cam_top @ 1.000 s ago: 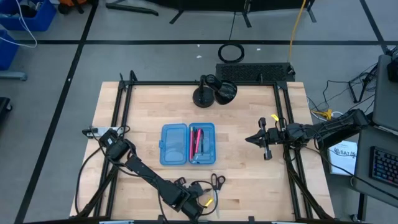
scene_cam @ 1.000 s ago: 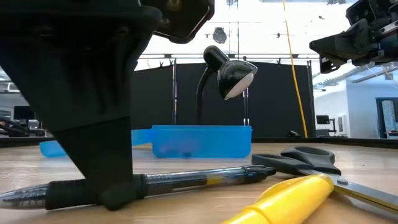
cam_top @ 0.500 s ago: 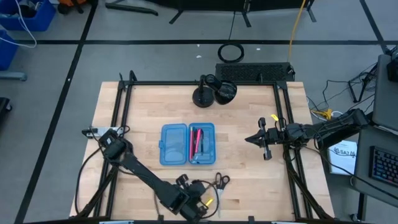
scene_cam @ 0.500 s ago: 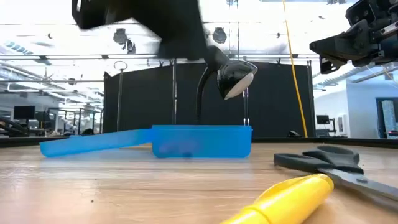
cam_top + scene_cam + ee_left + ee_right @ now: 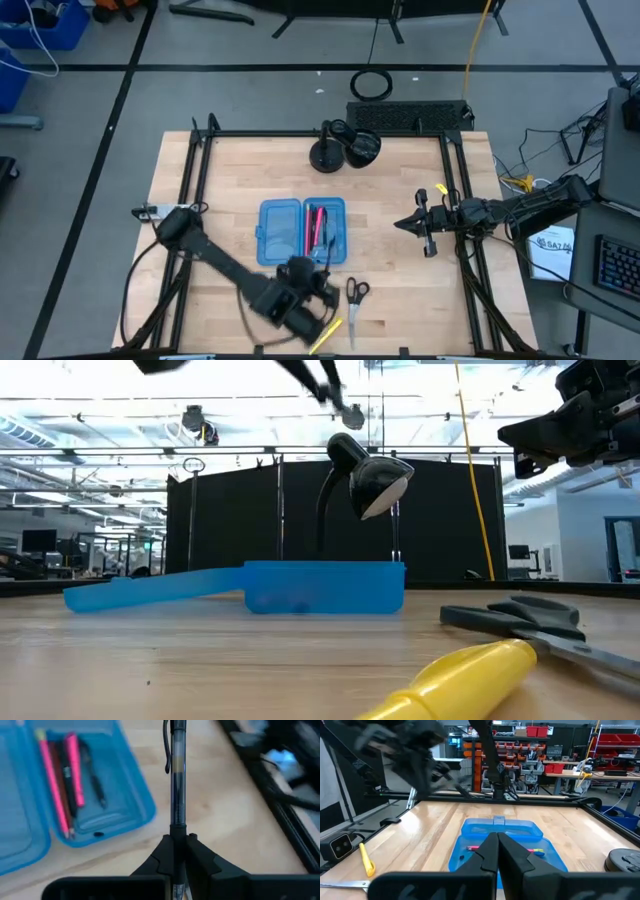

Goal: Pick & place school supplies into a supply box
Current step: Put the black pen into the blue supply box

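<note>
My left pincer [image 5: 178, 840], pinching the slim black clip pen [image 5: 178, 775], has lifted it off the wood; it hangs beside the translucent blue hinged case [image 5: 302, 231]; dropping in comes next.

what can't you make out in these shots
- Left gripper: blurred by motion in the high view, so only the left wrist view shows its fingers shut on the pen.
- Pen's grip end: hidden by the fingers in the left wrist view.
- Box contents: hidden by its wall in the low view.
- Scissors: blades cut off by the low view's edge.
</note>
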Controlling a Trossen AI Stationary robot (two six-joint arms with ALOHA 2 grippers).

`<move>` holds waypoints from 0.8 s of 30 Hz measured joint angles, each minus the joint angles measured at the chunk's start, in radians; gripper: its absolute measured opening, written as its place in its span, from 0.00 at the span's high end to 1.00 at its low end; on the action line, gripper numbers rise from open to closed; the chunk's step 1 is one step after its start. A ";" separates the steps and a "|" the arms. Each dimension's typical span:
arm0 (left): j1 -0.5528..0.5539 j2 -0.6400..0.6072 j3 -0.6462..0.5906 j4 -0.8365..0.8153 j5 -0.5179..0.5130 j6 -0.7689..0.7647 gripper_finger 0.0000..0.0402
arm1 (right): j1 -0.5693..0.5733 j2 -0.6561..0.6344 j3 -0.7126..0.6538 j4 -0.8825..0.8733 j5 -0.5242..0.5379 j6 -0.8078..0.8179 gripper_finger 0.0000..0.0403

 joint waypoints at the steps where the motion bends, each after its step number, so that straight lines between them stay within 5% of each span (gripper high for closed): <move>1: 0.026 -0.001 0.001 -0.020 0.034 -0.027 0.94 | 0.000 0.000 0.000 0.000 0.000 0.000 1.00; 9: 0.249 0.003 0.001 -0.120 0.309 0.086 0.94 | 0.002 0.000 0.000 0.000 0.000 0.043 1.00; 24: 0.333 0.009 -0.158 -0.099 0.425 0.034 0.95 | 0.002 0.000 0.000 -0.029 -0.001 0.027 1.00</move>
